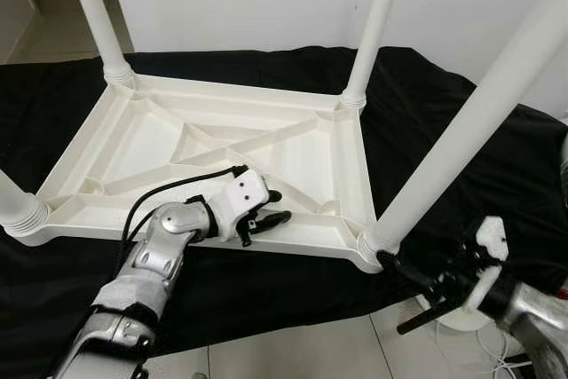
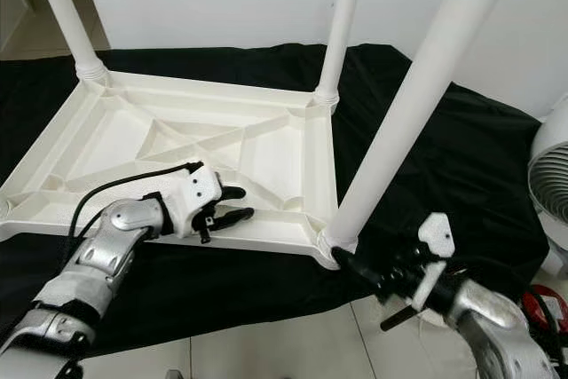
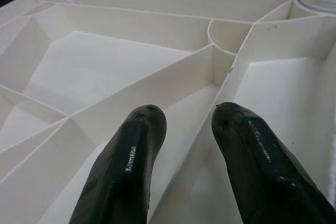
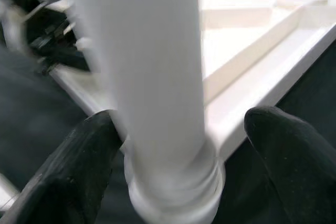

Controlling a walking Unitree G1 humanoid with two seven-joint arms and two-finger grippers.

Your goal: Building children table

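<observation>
1. Black cloth (image 1: 444, 148) covers the surface under the work, with a white wall behind it and pale floor tiles (image 1: 302, 352) along the cloth's near edge.
2. On the cloth lies the white plastic children's table (image 1: 222, 144), upside down, its ribbed underside facing up and four white legs standing up from its corners.
3. Left gripper (image 1: 271, 209): its jaws are a little apart and hold nothing; the two black fingers (image 3: 131, 171) hover just over the ribs inside the table's near edge, one to each side of a rib, pointing toward the table's near right corner.
4. Right gripper (image 2: 351, 268): its jaws stand wide, one black finger (image 4: 84, 156) on each side of the near right leg (image 1: 461, 130) at its threaded base. The finger on one side appears to touch the leg; the other is clear of it. That leg sits in the table's near right corner socket and leans toward the camera.
5. Far right leg (image 1: 373, 24) and far left leg (image 1: 93, 15) stand upright in the table's far corners; the near left leg (image 1: 18, 206) shows just its ribbed base at the table's near left corner.
6. Right of the table, off the cloth, stands a white fan (image 2: 550, 175).
</observation>
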